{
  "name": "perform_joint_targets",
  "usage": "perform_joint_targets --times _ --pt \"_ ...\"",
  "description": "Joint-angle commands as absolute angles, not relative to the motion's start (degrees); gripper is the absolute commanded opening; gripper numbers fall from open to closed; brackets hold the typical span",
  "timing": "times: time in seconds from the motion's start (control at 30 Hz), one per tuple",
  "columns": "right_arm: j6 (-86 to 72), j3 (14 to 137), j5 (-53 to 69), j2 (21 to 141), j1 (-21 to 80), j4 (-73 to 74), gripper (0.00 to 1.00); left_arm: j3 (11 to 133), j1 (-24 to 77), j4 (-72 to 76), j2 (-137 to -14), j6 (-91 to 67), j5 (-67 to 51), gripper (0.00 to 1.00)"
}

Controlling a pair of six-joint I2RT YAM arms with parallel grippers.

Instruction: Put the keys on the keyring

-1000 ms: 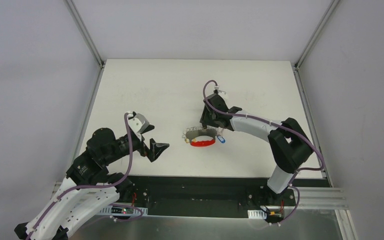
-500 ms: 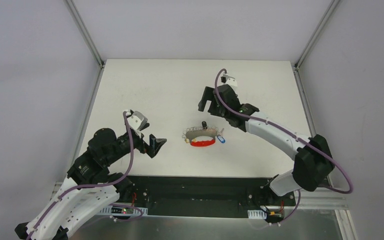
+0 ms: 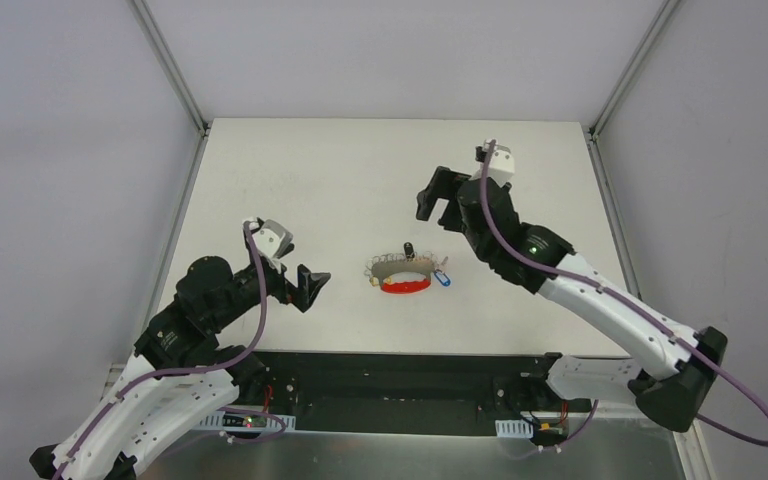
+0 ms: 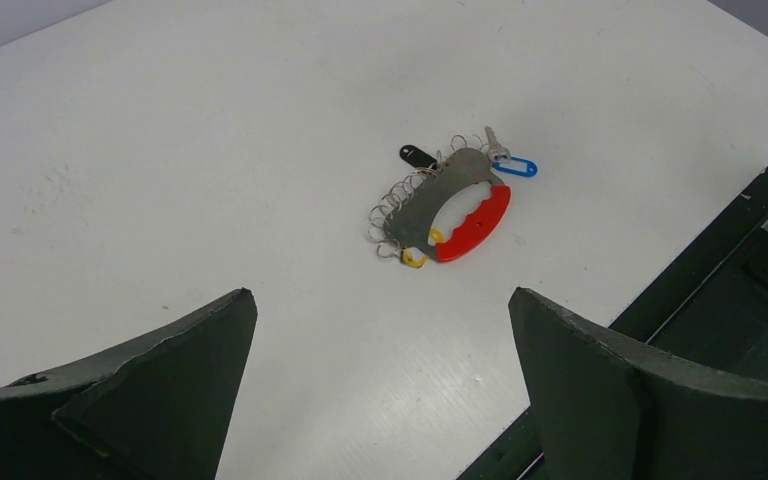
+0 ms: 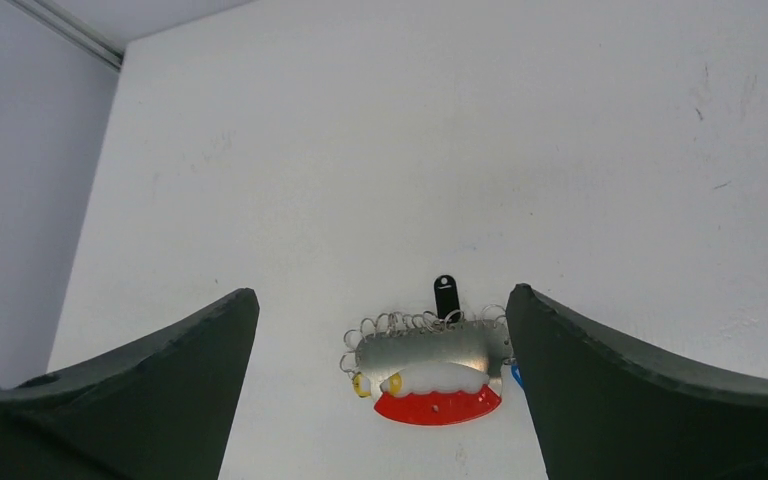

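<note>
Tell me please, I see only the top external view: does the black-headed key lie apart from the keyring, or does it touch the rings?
Observer: In the left wrist view the black-headed key lies beyond the keyring, on the side away from its red strap. Its end reaches the wire rings, but I cannot tell whether it is threaded.
Operator: And the blue one, is it a whole key?
Observer: Yes. The blue-headed key shows a short silver blade, which lies against the rings at the end opposite the yellowish tag.
</note>
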State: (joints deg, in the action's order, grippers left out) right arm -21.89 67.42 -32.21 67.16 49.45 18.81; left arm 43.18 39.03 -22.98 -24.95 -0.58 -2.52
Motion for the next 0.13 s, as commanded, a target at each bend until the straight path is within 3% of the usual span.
perform_joint_targets --times 0.0,0.1 --pt "-18.7 67.6 -35.6 61.5 50.4 20.9 0.99 42.6 39.2 -21.0 -24.6 -0.5 -1.3 0.99" --pt "-19.0 66.9 -37.7 60.2 50.9 21.1 0.99 42.7 39.2 -21.1 -24.6 -0.5 -1.3 0.99"
